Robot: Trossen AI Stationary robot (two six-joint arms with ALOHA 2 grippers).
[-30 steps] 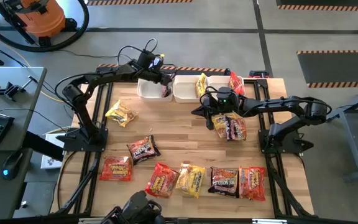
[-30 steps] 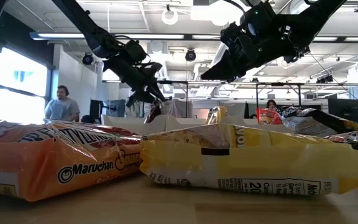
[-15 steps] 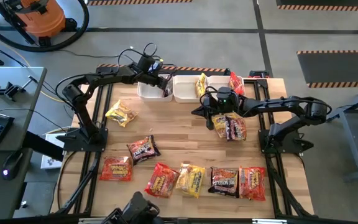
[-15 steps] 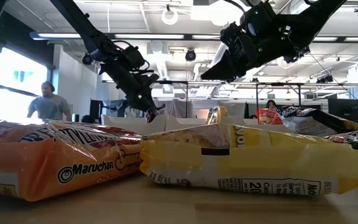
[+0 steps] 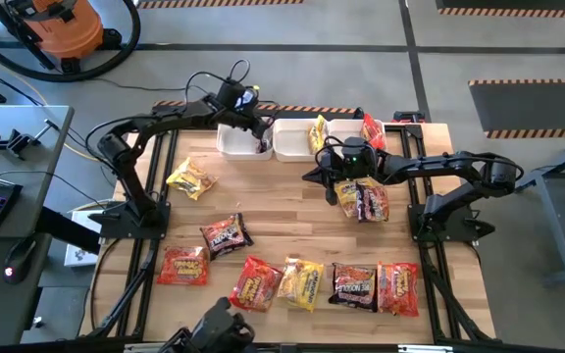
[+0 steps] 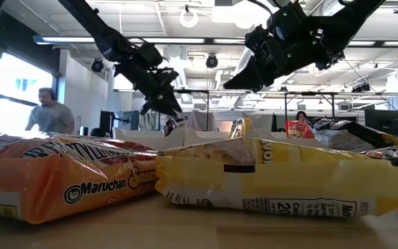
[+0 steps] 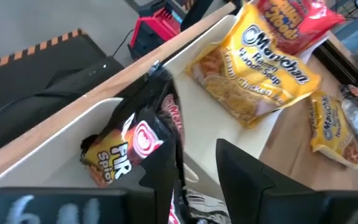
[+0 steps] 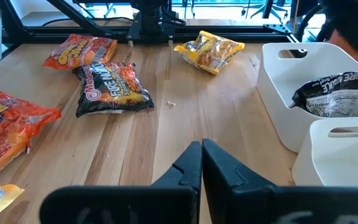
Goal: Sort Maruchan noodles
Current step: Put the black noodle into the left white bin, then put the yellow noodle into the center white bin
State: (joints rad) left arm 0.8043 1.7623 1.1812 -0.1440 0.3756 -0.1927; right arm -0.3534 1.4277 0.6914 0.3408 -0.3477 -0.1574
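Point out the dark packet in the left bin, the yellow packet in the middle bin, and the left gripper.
dark packet (image 7: 126,149), left wrist view, on its printed front.
yellow packet (image 7: 253,71), left wrist view, on its label.
left gripper (image 5: 260,128), high view, between the fingers, over the bin.

red, yellow, maroon noodle packets (image 5: 302,279); white bins (image 5: 297,147)

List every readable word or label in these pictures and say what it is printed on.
"Maruchan": orange packet nearest the low camera.
"Maruchan Ramen Noodle Soup", "Chicken": yellow packet in the middle bin.
"FIR": dark packet in the left bin, rest hidden.
"FIRE": dark packet on the table, rest blurred.
Other packets' print: too small to read.
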